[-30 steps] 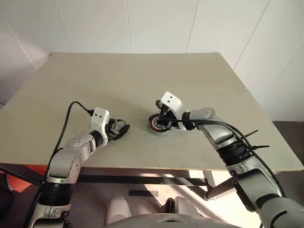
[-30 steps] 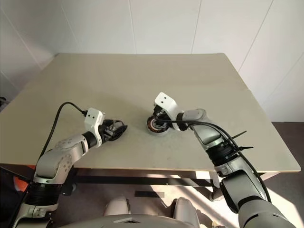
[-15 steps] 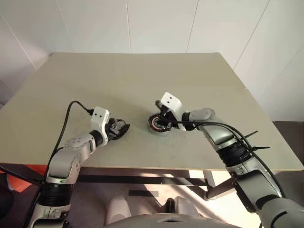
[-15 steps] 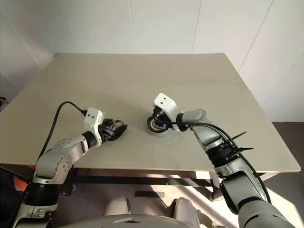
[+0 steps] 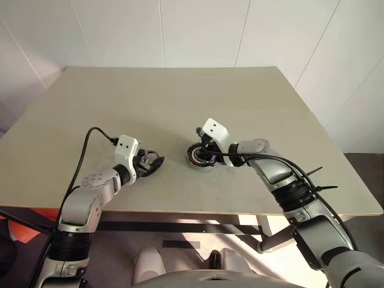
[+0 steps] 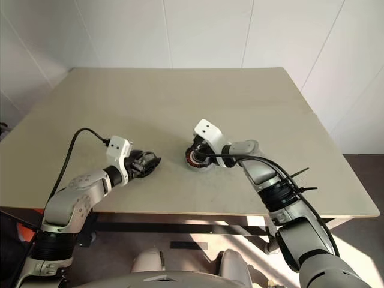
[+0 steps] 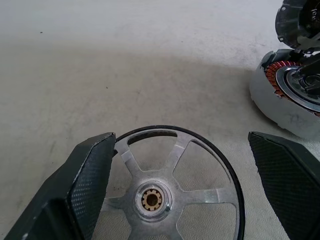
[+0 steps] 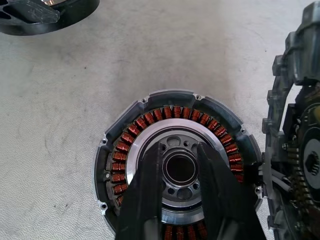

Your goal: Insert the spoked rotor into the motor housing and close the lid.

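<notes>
Housing [image 8: 177, 172] lies flat on the table [image 5: 180, 96], windings up, lid [image 8: 300, 150] tilted against it. Right gripper [image 8: 179, 170] is slightly parted over its hub. Left gripper [image 7: 185, 195], spread wide, straddles the flat spoked rotor [image 7: 170, 195].

The beige table [image 5: 180, 96] fills the middle of the scene, and the motor housing [image 5: 198, 156] sits on it toward the near edge, a round puck with a rim of copper-coloured windings showing. The right gripper [image 5: 204, 153] is down over the housing, its white wrist block just behind it; the fingers are too small to read here. Well off to the housing's left, the left gripper [image 5: 153, 162] rests low at the table surface, dark fingers spread around something greyish that is hard to make out. A black cable [image 5: 90, 144] arcs from that arm's white wrist block.
</notes>
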